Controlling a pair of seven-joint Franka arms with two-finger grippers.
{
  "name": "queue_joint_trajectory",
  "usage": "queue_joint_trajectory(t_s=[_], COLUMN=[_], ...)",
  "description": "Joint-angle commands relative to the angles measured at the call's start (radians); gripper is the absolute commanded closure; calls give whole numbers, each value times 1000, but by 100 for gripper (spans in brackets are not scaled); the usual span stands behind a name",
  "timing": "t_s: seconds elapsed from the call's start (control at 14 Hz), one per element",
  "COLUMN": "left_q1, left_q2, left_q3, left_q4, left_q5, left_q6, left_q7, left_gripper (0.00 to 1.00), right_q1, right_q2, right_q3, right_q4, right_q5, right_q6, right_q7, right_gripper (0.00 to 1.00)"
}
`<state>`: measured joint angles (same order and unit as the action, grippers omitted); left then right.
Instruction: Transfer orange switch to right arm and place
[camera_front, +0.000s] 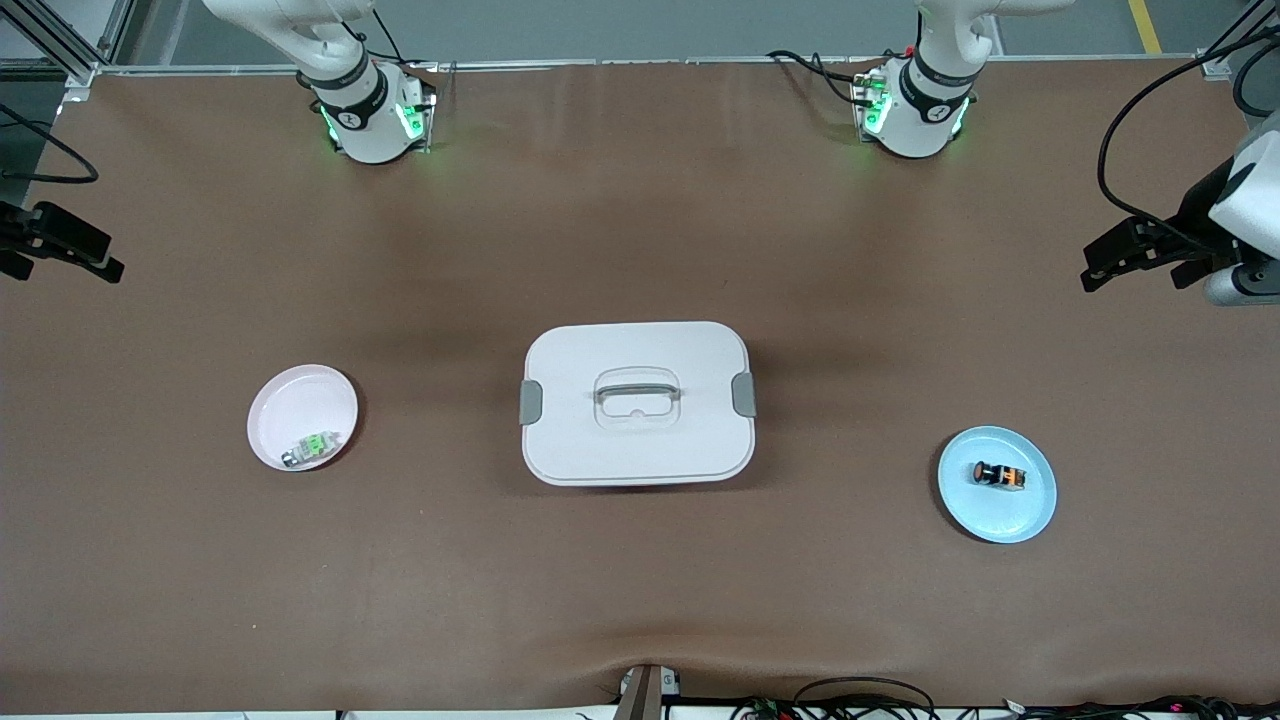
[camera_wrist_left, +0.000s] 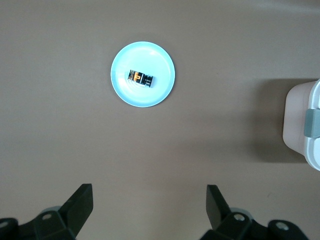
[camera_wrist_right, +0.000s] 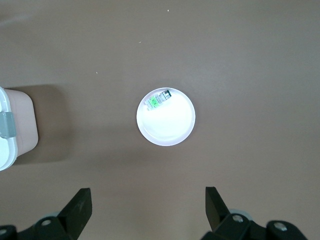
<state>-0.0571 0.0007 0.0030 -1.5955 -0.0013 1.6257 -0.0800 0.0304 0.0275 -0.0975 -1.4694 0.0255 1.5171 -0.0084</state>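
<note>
The orange switch (camera_front: 998, 476), a tiny black cylinder with orange markings, lies on its side on a light blue plate (camera_front: 1000, 525) toward the left arm's end of the table. In the left wrist view the switch (camera_wrist_left: 141, 78) and plate (camera_wrist_left: 150, 97) lie well below my left gripper (camera_wrist_left: 149, 210), which is open and empty. In the front view my left gripper (camera_front: 1095, 265) hangs high over the table's edge at that end. My right gripper (camera_front: 100, 255) hangs over the other end. It is open and empty in the right wrist view (camera_wrist_right: 148, 210).
A white lidded box (camera_front: 637, 400) with grey clasps stands mid-table; it also shows in the left wrist view (camera_wrist_left: 300, 120) and the right wrist view (camera_wrist_right: 20, 125). A pale pink plate (camera_front: 290, 395) toward the right arm's end holds a small silver-and-green part (camera_front: 310, 447).
</note>
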Motion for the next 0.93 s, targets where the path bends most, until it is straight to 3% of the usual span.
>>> queue_joint_trajectory(t_s=[0.0, 0.86], left_q1=[2, 6], left_q2=[9, 21], left_q3=[2, 8], left_q4=[20, 29], left_q5=[-9, -51], left_q6=[-23, -23], left_q7=[6, 40], left_gripper=[0, 0], right_q1=[-3, -4], right_q2=[-24, -23], right_q3=[2, -1], right_q4=[-28, -26], right_q5=[-6, -6], right_q6=[11, 8], right_q7=[5, 5], right_gripper=[0, 0])
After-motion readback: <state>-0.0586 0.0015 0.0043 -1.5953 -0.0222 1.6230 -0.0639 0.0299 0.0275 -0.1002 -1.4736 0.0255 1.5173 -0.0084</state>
